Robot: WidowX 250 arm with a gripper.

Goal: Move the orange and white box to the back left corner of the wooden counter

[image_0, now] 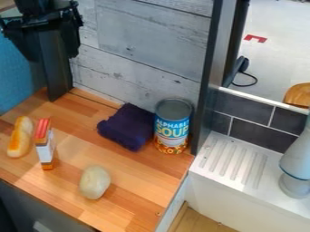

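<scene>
At the upper left, the black gripper (43, 21) hangs in front of a dark upright post, high above the wooden counter (66, 192). Nothing on the counter touches it. Below it on the counter lie a long bread roll (21, 137) and, just right of that, a small white box with red and orange ends (45, 146), standing upright. A pale, rounded potato-like item (94, 182) rests nearer the front edge. Toward the back, a folded dark purple cloth (128, 127) is beside an upright soup can (172, 127).
A grey plank wall (145, 50) backs the counter, and a dark upright frame (209, 77) rises just right of the can. Farther right are a white ridged drainboard (261, 186), dark tiles (260, 136) and a grey-white object (297, 158) at the edge.
</scene>
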